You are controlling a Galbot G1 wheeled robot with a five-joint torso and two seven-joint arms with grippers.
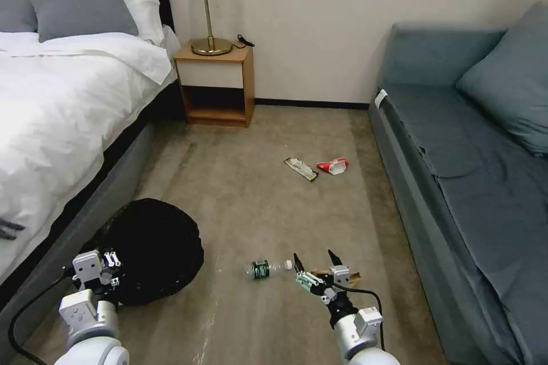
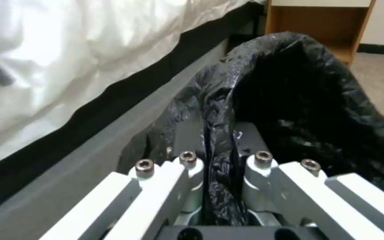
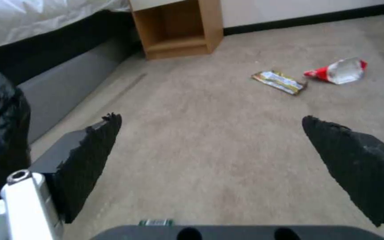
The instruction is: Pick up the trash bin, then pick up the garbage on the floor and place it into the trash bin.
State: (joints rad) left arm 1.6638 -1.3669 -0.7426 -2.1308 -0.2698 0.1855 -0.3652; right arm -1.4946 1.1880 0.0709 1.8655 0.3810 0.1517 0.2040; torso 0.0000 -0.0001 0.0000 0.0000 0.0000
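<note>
Bin: left gripper (image 2: 218, 160) clamped on the trash bin (image 1: 154, 251) rim, beside the bed (image 1: 63, 120) | Right gripper (image 1: 317, 259) spread wide over bottle (image 1: 264, 269) | Wrapper (image 1: 301, 169), red packet (image 1: 333, 166) on floor | Nothing visibly binned.

White arms, black cables, black-padded claws.

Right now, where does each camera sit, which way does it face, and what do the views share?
Head: high, looking down the carpet; left gripper at the trash bin, right gripper open by the bottle.
Left wrist: along its fingers, clamped on the bag-lined rim.
Right wrist: past its pads towards wrapper and packet.
All share the nightstand.
</note>
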